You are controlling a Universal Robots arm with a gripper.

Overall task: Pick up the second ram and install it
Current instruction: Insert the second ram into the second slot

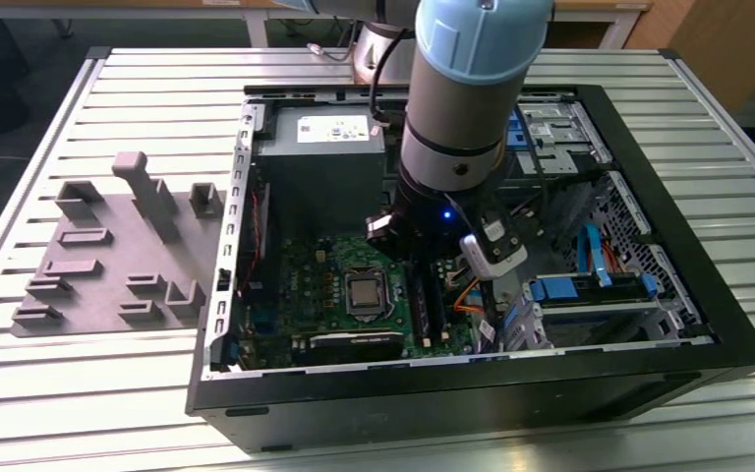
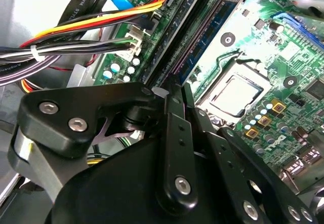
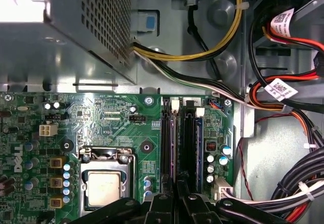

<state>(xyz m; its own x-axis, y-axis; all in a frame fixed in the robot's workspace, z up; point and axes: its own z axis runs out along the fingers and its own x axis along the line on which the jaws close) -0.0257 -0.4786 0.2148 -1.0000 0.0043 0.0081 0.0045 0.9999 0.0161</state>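
Note:
My gripper [image 3: 178, 191] is down inside the open computer case [image 1: 725, 339], right over the memory slots of the green motherboard [image 3: 111, 118]. Its fingers [image 2: 169, 133] are shut close together on the near end of the second ram [image 3: 172, 138], a thin stick standing on edge in a slot [image 2: 193, 37]. In the exterior view the arm [image 1: 463, 118] hides the fingers. Another blue-edged stick [image 3: 199, 143] sits two slots over, also visible in the second wrist view [image 2: 210, 32].
The processor socket [image 3: 104, 181] lies beside the slots. The grey power supply [image 1: 325, 167] stands behind the arm. Bundles of coloured cables [image 3: 283, 183] run close past the slots. A grey parts fixture [image 1: 115, 246] rests on the slatted table at the exterior view's left.

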